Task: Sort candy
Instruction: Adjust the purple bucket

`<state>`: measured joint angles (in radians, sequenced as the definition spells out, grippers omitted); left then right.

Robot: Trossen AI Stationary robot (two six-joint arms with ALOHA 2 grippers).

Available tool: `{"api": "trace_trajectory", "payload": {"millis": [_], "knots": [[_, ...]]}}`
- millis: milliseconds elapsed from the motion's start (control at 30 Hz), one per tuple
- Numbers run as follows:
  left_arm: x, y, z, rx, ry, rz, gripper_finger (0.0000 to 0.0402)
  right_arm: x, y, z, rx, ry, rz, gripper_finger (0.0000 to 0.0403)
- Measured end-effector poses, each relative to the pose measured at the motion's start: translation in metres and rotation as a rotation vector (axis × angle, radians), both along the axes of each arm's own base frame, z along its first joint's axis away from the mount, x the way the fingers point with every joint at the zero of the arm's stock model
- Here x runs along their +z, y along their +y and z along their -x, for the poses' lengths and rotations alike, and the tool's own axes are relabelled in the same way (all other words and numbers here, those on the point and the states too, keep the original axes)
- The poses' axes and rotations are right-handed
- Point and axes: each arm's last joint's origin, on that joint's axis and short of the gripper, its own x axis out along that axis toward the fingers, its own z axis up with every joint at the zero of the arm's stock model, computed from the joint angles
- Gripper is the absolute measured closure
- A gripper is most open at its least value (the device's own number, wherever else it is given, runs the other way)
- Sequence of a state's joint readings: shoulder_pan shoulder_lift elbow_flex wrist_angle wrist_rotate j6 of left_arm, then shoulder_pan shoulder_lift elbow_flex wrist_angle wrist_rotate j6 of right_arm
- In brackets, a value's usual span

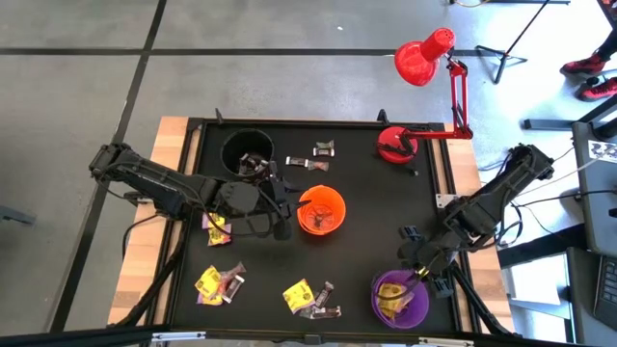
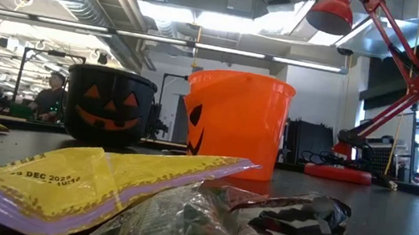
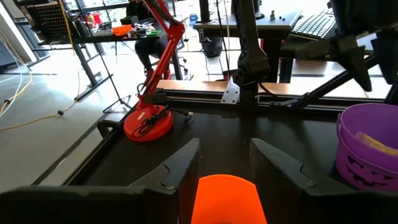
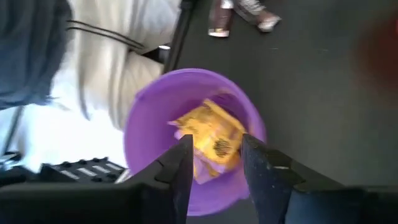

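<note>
The right gripper (image 4: 214, 152) hovers directly above the purple cup (image 4: 140, 127), jaws apart and empty, with yellow candy (image 4: 208, 140) already inside it. The left gripper (image 3: 225, 163) hangs beside the orange cup (image 1: 321, 210), jaws apart; unsorted candy (image 1: 310, 299) lies on the surface left of the purple cup.

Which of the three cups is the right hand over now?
The purple cup, at the table's near right corner: the right hand hangs open above it, yellow candy inside. Orange and black cups sit farther left.

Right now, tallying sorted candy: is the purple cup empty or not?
Not empty: the purple cup holds yellow-wrapped candy, seen below the open right gripper.
</note>
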<state>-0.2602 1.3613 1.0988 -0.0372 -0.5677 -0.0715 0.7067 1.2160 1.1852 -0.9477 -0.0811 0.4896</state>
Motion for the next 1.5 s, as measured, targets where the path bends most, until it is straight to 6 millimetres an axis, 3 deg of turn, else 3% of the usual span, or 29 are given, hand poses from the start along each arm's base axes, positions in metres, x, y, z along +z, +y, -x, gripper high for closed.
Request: {"api": "trace_trajectory", "payload": {"millis": [333,767,1067,1500], "knots": [[0.0,0.003,-0.001,0.014,-0.002,0.006,0.0269,0.006,-0.012,0.005,-0.093,-0.019,0.187,0.0275],[-0.009,0.002,-0.007,0.021,0.026,0.013,0.0269,-0.026,-0.015,0.009,-0.122,0.072,0.253,0.0276],[-0.023,0.006,-0.02,0.046,0.056,0.018,0.0269,-0.049,-0.008,0.007,-0.116,0.149,0.119,0.0276],[-0.014,-0.001,-0.023,-0.04,-0.035,0.021,0.0269,-0.077,-0.007,0.008,-0.094,0.193,0.077,0.0276]]}}
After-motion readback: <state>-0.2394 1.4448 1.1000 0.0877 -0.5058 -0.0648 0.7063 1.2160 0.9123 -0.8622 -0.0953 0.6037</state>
